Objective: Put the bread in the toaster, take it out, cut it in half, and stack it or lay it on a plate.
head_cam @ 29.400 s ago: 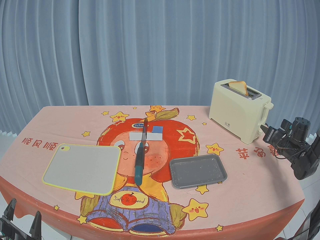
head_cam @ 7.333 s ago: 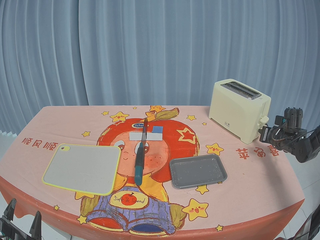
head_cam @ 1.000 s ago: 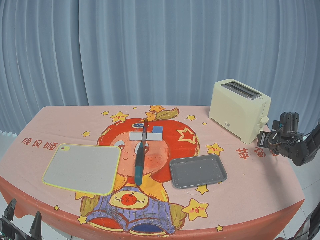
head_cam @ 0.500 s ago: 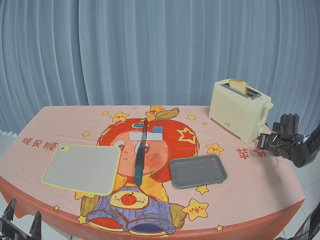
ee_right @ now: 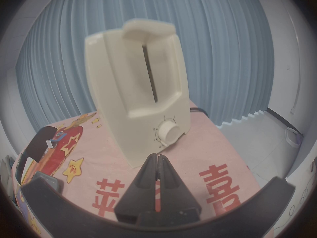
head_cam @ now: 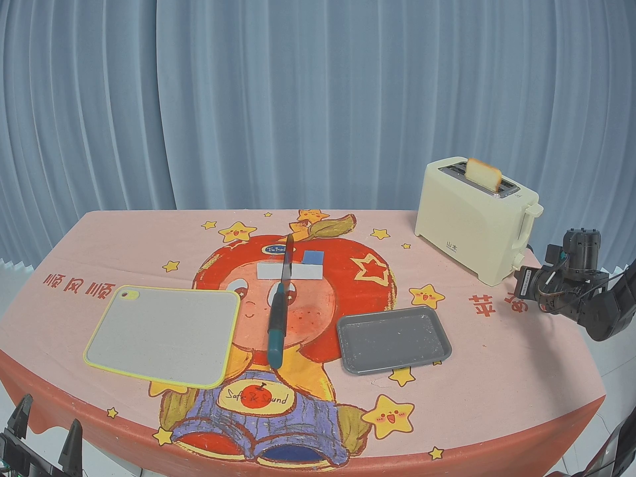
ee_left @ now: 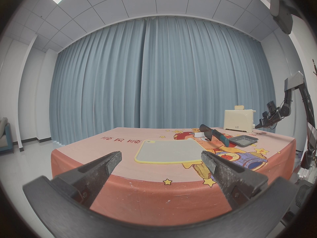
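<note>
Nearest, below the table's front edge, the left gripper point(ee_left: 160, 156) hangs with its jaws spread wide and nothing between them. On the pink cartoon tablecloth point(head_cam: 530, 366) lie a cutting board point(head_cam: 162, 332), a knife point(head_cam: 278, 313) with its handle toward the robot and its blade pointing away, and a grey tray point(head_cam: 394, 339). Farther right, the right gripper point(ee_right: 158, 157) sits with its jaws pressed together and empty, just beside the toaster's point(head_cam: 474, 226) lever end. The bread point(head_cam: 483, 173) stands upright in the slot, its top poking out and its broad face along the slot, which runs from far-left to near-right. A blue curtain point(head_cam: 298, 87) closes off the room behind.
</note>
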`<state>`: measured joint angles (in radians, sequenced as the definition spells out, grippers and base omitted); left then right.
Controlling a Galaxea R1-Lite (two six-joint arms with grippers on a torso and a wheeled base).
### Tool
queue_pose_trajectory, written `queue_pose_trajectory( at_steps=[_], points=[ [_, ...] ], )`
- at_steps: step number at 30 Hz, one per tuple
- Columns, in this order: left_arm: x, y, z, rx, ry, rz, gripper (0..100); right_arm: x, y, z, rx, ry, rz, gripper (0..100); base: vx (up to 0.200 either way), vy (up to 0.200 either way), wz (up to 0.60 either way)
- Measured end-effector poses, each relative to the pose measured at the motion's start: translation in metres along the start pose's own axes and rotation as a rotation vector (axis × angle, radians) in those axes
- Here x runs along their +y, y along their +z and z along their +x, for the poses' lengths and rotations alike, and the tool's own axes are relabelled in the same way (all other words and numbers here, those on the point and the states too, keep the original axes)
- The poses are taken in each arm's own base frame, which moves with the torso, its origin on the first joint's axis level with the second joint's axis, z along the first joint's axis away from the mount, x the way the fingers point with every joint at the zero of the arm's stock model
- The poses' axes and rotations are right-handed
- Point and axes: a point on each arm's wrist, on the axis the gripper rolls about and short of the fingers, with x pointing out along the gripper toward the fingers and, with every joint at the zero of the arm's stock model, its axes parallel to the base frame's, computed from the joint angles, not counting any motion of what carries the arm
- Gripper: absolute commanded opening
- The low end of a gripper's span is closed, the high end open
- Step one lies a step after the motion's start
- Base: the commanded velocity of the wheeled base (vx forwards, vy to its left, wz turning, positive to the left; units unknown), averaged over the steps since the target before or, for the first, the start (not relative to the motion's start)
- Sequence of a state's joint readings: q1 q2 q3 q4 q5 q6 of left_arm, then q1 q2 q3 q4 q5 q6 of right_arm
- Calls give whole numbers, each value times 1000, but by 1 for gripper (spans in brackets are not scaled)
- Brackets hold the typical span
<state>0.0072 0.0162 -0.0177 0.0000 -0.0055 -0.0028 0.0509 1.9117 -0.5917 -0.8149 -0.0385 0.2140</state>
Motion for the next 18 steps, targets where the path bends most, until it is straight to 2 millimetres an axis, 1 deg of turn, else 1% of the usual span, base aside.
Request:
queue_pose_trajectory(
  at_steps=[8, 11, 18],
  points=[
    [0, 0, 0, 0, 0, 0, 100, 3, -3, -25, -35, 22, -16, 0, 0, 0, 0],
    [0, 0, 0, 0, 0, 0, 100, 3, -3, -37, -49, 25, -32, 0, 0, 0, 0],
    [0, 0, 0, 0, 0, 0, 100, 2, 7, -71, -132, 37, -49, 0, 0, 0, 0]
  ],
)
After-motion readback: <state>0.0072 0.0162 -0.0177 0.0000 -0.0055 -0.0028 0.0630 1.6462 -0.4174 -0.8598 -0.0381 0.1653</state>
